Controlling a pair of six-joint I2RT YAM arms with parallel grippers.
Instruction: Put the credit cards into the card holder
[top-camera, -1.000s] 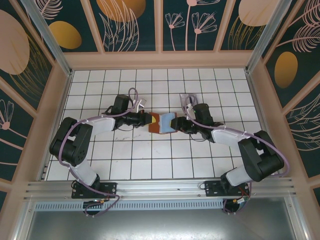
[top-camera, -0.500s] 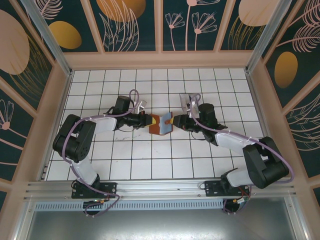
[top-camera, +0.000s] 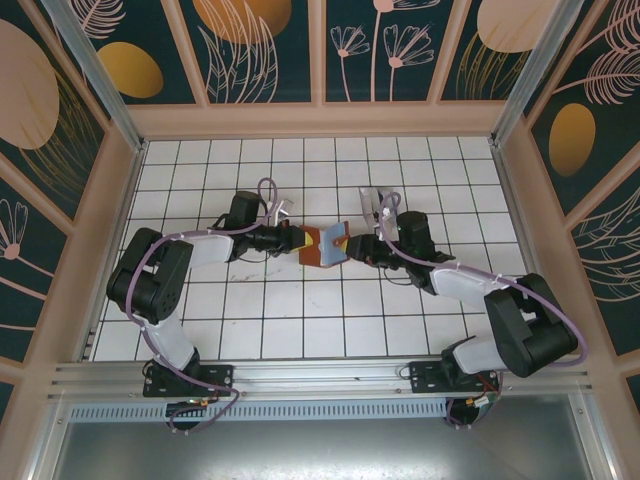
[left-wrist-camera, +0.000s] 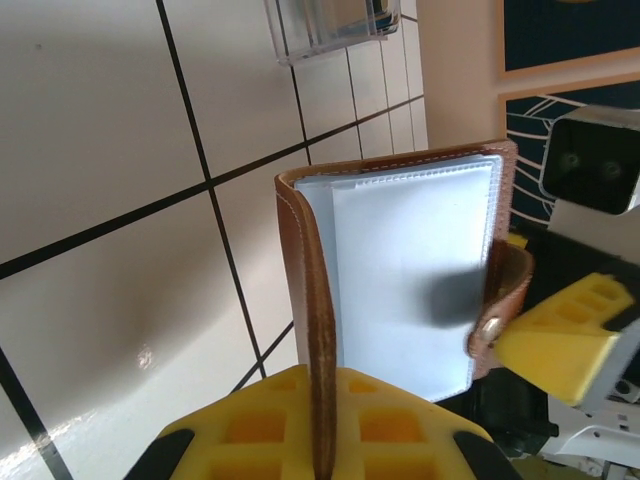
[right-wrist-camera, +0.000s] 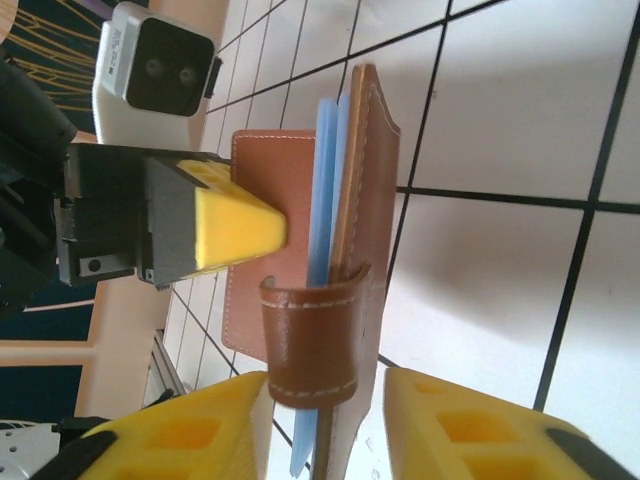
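1. The card holder (left-wrist-camera: 400, 270): brown leather, folded open and standing on edge, spanning the gap between the two sets of fingertips over the white tiled table (left-wrist-camera: 100, 150). Pale blue-white plastic sleeves (right-wrist-camera: 322, 200) fanned out from its spine. Whether any sleeve held a card could not be told.

2. The left gripper (top-camera: 298, 241): fingers pressed together on one leather cover, whose edge ran straight down between the yellow pads (left-wrist-camera: 240, 430). The rest of the card holder reached out past these fingertips toward the opposite arm.

3. The right gripper (right-wrist-camera: 325, 385): fingers spread, one on each side of the other cover and its closing tab (right-wrist-camera: 310, 340). The tab lay close against one finger. A pale strip showed between the leather and the other finger, so no firm pinch was evident.

4. The snap (left-wrist-camera: 487, 327): brass-coloured, set in the tab, just beside one right fingertip.

5. A clear plastic box (left-wrist-camera: 330, 25): on the table, well beyond the left fingertips and past the card holder. Its contents were not legible.

6. A white camera box (right-wrist-camera: 155, 65): mounted behind the left fingers, facing the right fingertips.
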